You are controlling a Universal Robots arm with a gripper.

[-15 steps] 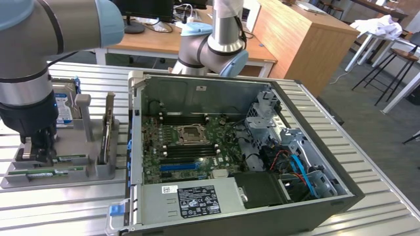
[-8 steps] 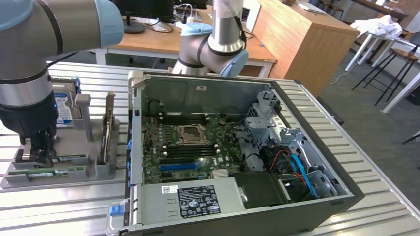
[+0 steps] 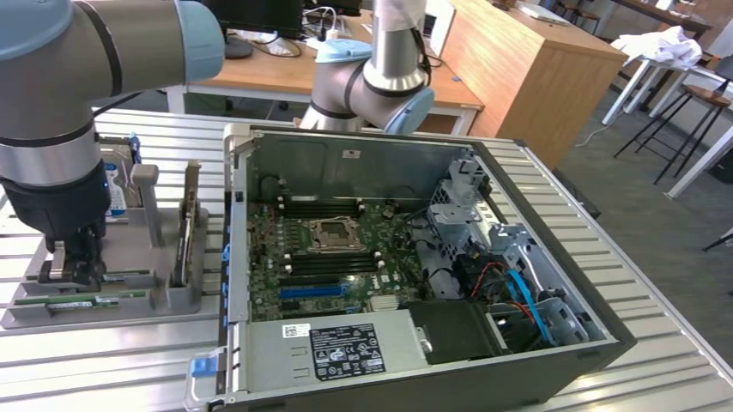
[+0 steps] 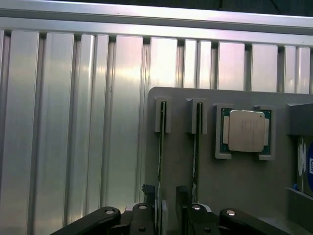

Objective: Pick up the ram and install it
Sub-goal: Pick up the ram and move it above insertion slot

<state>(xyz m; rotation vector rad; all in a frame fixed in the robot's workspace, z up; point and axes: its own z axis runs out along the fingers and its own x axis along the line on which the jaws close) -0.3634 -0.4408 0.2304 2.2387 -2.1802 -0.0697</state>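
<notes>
Two rams stand on edge in slots of a grey holder [image 4: 234, 191]. They are thin green sticks, one [image 4: 161, 156] near the holder's edge and one [image 4: 197, 156] beside it. In the exterior view the nearer ram [image 3: 86, 300] lies along the holder's front. My gripper [image 4: 166, 208] hangs low over the holder, open, with its dark fingers [image 4: 148, 193] on either side of the edge-side ram and a gap left to each side. In the exterior view the gripper [image 3: 71, 268] points straight down at the holder [image 3: 172, 300].
A square silver processor [image 4: 246, 130] sits in the holder beside the rams, and a blue-labelled hard drive [image 4: 306, 166] stands past it. The open computer case [image 3: 572, 343] is at the exterior view's right of the holder, with its motherboard [image 3: 326, 257] exposed. All of this rests on a ribbed metal table [image 4: 73, 122].
</notes>
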